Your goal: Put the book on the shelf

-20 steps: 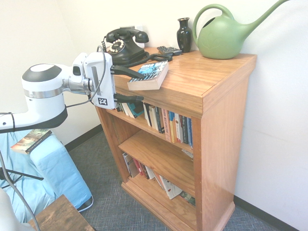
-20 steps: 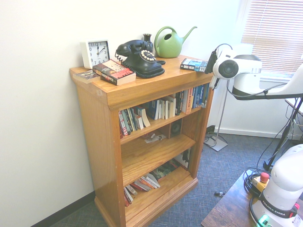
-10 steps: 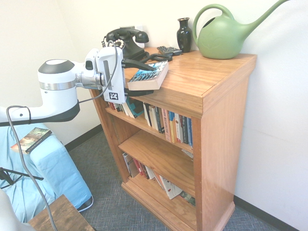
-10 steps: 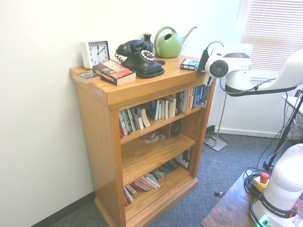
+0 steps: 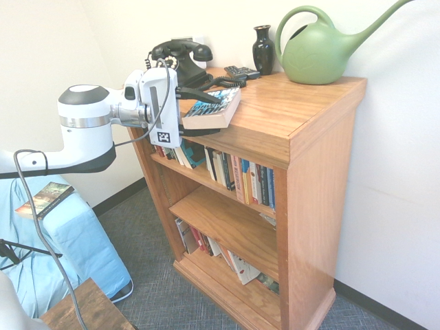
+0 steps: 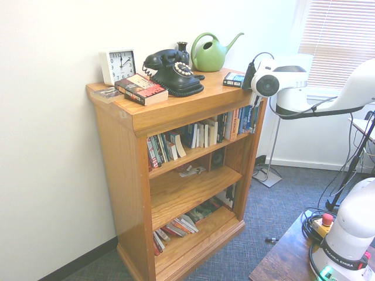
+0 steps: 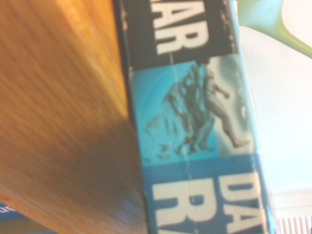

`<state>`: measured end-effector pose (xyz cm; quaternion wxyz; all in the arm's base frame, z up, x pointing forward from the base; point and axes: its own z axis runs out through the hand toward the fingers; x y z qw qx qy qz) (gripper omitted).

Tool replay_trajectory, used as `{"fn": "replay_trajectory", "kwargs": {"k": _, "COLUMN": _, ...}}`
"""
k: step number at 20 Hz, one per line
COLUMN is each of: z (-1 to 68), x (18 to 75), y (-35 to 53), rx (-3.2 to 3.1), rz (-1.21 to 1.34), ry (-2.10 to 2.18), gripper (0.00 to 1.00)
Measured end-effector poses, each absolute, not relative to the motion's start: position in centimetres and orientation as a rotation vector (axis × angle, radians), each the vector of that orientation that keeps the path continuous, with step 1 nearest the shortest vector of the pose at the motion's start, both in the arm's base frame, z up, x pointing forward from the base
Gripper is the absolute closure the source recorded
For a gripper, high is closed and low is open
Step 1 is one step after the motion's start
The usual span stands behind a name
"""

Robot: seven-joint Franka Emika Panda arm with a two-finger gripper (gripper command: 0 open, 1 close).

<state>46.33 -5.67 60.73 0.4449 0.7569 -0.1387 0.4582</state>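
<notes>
The open gripper (image 5: 199, 113) has its fingers above and below the thick blue paperback (image 5: 212, 113), which lies at the front edge of the oak bookcase's top (image 5: 302, 103), near a black rotary telephone (image 5: 180, 63), dark vase (image 5: 262, 50) and green watering can (image 5: 317, 51).

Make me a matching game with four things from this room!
Things:
1. watering can
2. clock
3. gripper tool
4. telephone

Clues:
A. white, square, with black numbers
B. open, at the thick paperback on the bookcase
C. green, with a long spout
D. black, with a curly cord

Right pairs: 1-C, 2-A, 3-B, 4-D
</notes>
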Motion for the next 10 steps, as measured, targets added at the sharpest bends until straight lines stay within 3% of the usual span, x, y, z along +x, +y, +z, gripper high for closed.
{"fn": "replay_trajectory", "kwargs": {"k": 10, "z": 60.67, "x": 46.28, "y": -6.29, "rx": 1.876, "rz": 1.128, "ry": -0.357, "gripper": 1.00}}
